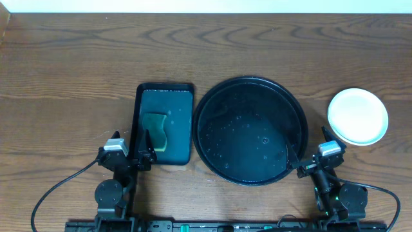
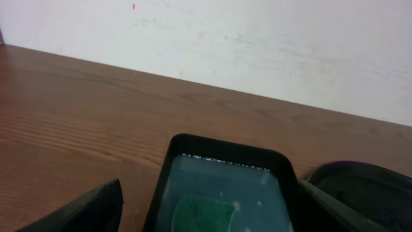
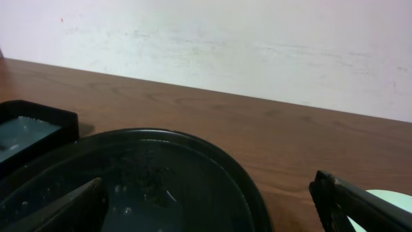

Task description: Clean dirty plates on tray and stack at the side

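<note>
The round black tray (image 1: 251, 116) lies mid-table, wet with droplets and with no plate on it. Pale plates (image 1: 358, 116) rest on the bare wood to its right, looking like one disc from above. My right gripper (image 1: 310, 145) hovers open at the tray's near right rim (image 3: 193, 145), its fingers (image 3: 360, 206) wide apart and nothing between them. A sliver of plate (image 3: 394, 196) shows beside the right finger. My left gripper (image 1: 143, 147) stands open over the near end of the teal tray (image 2: 225, 147), above a green sponge (image 2: 203, 212).
The dark-teal rectangular tray (image 1: 166, 96) holds shallow water and the green sponge (image 1: 155, 131), just left of the black tray. Both arm bases and cables sit at the near table edge. Brown wood runs across the far half of the table to the pale wall.
</note>
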